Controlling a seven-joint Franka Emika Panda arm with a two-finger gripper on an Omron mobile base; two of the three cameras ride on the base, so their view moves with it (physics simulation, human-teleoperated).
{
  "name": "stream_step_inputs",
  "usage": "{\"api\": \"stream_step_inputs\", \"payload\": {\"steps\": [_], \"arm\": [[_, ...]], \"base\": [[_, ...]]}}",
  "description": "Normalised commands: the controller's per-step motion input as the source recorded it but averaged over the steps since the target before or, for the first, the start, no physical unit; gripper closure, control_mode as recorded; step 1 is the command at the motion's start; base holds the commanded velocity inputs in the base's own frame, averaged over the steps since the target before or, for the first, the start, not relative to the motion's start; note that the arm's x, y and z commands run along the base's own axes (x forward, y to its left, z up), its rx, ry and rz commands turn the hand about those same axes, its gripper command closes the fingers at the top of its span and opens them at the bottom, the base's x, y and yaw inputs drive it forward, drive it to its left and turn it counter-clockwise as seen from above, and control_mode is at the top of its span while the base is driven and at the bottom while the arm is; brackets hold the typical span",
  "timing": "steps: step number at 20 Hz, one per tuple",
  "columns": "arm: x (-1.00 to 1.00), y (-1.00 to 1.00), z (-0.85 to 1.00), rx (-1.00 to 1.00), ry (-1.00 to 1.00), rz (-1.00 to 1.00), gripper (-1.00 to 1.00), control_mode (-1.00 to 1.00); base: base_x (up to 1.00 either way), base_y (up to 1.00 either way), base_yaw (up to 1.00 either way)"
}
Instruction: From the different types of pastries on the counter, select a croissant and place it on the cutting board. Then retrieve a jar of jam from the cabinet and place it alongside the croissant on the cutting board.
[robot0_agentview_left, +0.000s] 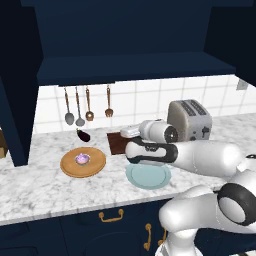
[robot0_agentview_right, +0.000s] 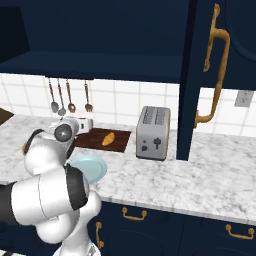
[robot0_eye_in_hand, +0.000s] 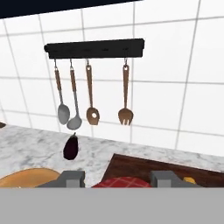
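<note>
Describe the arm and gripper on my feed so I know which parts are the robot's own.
The arm is made of glossy white rounded segments joined by dark, near-black bands at the joints, with a dark round cap on the wrist joint. No cables or markings are visible. The gripper shows as two small, blocky grey finger tips in the hand view.

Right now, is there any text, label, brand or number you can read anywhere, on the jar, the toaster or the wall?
None.
Jar: a red checked top between the fingers, no writing visible.
Toaster: dark knobs on its front, no brand or numbers.
Tiled wall and utensil rack: no signs.
</note>
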Motion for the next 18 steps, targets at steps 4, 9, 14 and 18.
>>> {"api": "stream_step_inputs", "payload": {"steps": [4, 9, 14, 18], "arm": [[0.11, 0.0, -0.38, 0.0, 0.0, 0.0, 1.0, -1.0], [0.35, 0.0, -0.05, 0.0, 0.0, 0.0, 1.0, -1.0], [0.36, 0.04, -0.04, 0.0, 0.0, 0.0, 1.0, -1.0], [0.29, 0.14, -0.19, 0.0, 0.0, 0.0, 1.0, -1.0]], "base": [[0.0, 0.0, 0.0], [0.0, 0.0, 0.0], [0.0, 0.0, 0.0], [0.0, 0.0, 0.0]]}}
